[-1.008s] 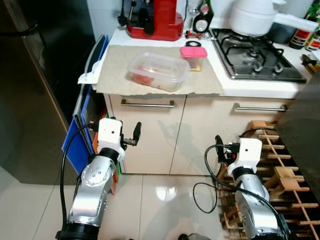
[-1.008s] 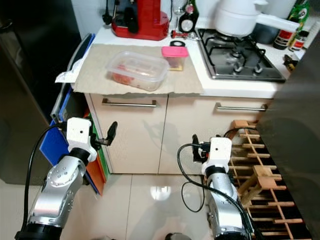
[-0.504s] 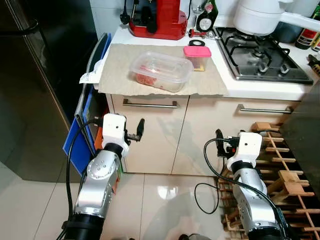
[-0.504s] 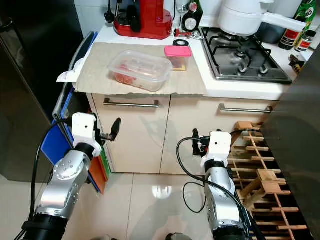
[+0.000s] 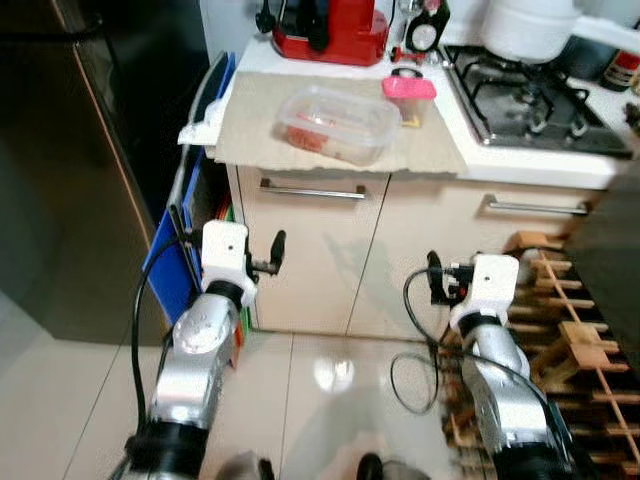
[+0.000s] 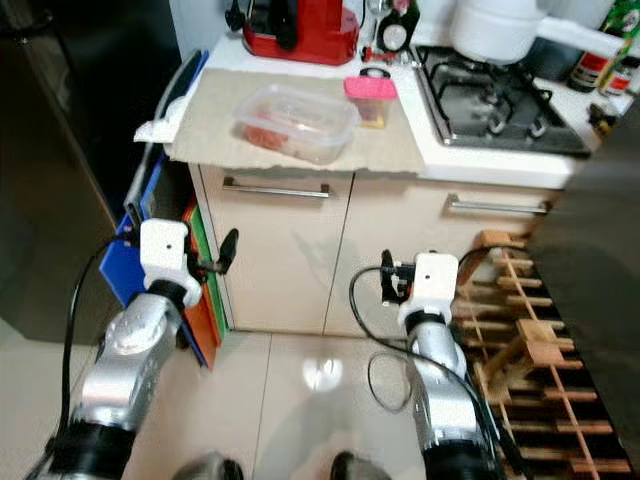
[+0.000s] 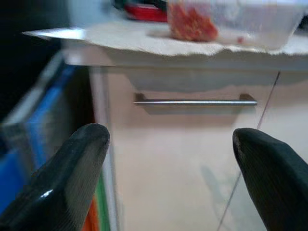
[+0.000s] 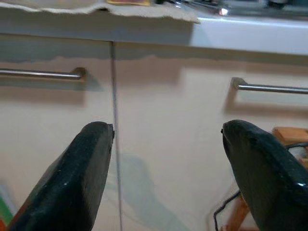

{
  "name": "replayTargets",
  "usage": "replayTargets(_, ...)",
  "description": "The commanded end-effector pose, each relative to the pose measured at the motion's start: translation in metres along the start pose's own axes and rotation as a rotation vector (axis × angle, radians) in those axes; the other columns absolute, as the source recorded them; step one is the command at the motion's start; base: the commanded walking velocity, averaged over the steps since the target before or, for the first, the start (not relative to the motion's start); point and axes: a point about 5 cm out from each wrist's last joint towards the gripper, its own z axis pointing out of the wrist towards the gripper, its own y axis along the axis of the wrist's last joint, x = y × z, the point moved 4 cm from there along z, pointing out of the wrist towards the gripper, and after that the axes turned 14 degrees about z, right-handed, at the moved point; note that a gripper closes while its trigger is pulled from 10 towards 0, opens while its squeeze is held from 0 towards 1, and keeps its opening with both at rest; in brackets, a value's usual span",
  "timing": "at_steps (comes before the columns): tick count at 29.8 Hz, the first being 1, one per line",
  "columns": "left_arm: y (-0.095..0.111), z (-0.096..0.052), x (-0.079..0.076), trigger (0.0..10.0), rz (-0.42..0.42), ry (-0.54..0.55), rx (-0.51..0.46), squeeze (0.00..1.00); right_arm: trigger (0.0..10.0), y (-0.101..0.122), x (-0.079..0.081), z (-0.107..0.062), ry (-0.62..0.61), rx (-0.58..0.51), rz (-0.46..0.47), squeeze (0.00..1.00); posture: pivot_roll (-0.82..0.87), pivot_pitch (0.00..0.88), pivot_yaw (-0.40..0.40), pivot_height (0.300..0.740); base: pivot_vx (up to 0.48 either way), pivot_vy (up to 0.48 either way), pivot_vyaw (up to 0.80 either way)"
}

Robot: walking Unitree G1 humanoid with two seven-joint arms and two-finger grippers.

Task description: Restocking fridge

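A clear plastic container (image 5: 337, 122) with red food inside stands on a beige mat (image 5: 250, 120) on the counter. A small tub with a pink lid (image 5: 409, 88) sits just behind it to the right. The dark fridge (image 5: 60, 200) stands shut at the left. My left gripper (image 5: 272, 255) is open and empty, held low before the left cabinet door. In the left wrist view the container (image 7: 231, 21) sits above the door handle (image 7: 195, 102). My right gripper (image 5: 435, 280) is open and empty in front of the right cabinet door (image 8: 168, 120).
A red coffee machine (image 5: 330, 25), a gas hob (image 5: 535, 100) and a white pot (image 5: 530, 25) line the counter's back. Blue and orange boards (image 5: 185, 250) lean between fridge and cabinet. A wooden rack (image 5: 570, 330) and a dark panel (image 5: 610, 270) stand at the right. A black cable (image 5: 410, 370) lies on the tiled floor.
The camera has moved: the counter now sits higher and slightly further right in the picture. Both arms keep the same low pose with their fingers open.
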Motion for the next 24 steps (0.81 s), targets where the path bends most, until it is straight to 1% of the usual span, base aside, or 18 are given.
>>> replayTargets(1,-0.0031,-0.0016,-0.001,10.0,-0.007,0.005,0.01,0.0,10.0,-0.0018,-0.0025,0.0009,-0.01,0.015,-0.006,0.0,-0.01,0.008,-0.018,0.74,-0.262,0.0,0.0)
replayTargets(13,-0.0027,-0.0002,-0.0023,10.0,-0.004,-0.001,0.003,0.0,10.0,-0.0037,-0.0035,0.0013,-0.009,0.027,-0.007,0.0,-0.01,0.007,-0.017,0.74,-0.26,0.0,0.0)
replayTargets(17,-0.0028,0.0005,-0.0025,10.0,-0.01,-0.001,0.001,0.0,10.0,-0.0045,-0.0043,0.0028,-0.009,0.035,-0.008,0.0,-0.01,0.006,-0.017,0.74,0.0,0.0,0.0)
replayTargets(18,-0.0023,0.0013,-0.0023,10.0,-0.011,-0.001,-0.002,0.0,10.0,-0.0065,-0.0063,0.0045,-0.018,0.053,-0.008,0.0,-0.01,0.005,-0.017,0.74,0.0,0.0,-0.69)
replayTargets(24,-0.0015,0.0031,-0.0032,10.0,0.006,-0.015,-0.009,0.0,10.0,-0.0025,-0.0073,0.0067,-0.01,0.034,-0.032,0.0,-0.02,0.0,-0.015,0.74,0.0,0.0,-0.53)
